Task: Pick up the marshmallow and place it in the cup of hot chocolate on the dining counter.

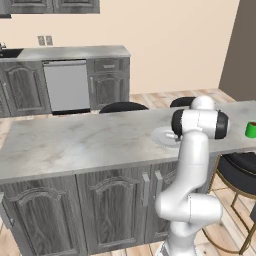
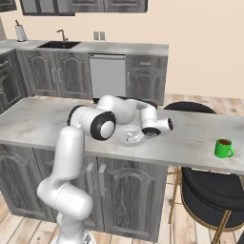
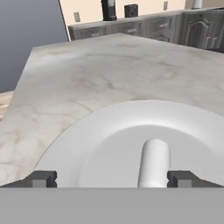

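On the plate [image 3: 100, 144] lies the marshmallow [image 3: 154, 162]; cocoa fills the green mug [image 2: 222, 148].

the plate [image 1: 161, 136] sits half hidden behind the arm — the cup of hot chocolate [image 1: 251, 129] is clipped by the edge.

Left base cam: set behind arm, left side; dining counter [image 1: 75, 142] seen from above, mid-range.
Right base cam: set behind arm, right side; faces fwd/down.
Shared: same counter, white plate [image 2: 127, 138], green mug [image 2: 223, 147].
Hand cam: held low, v. close over plate [image 3: 109, 144], faced along slab.
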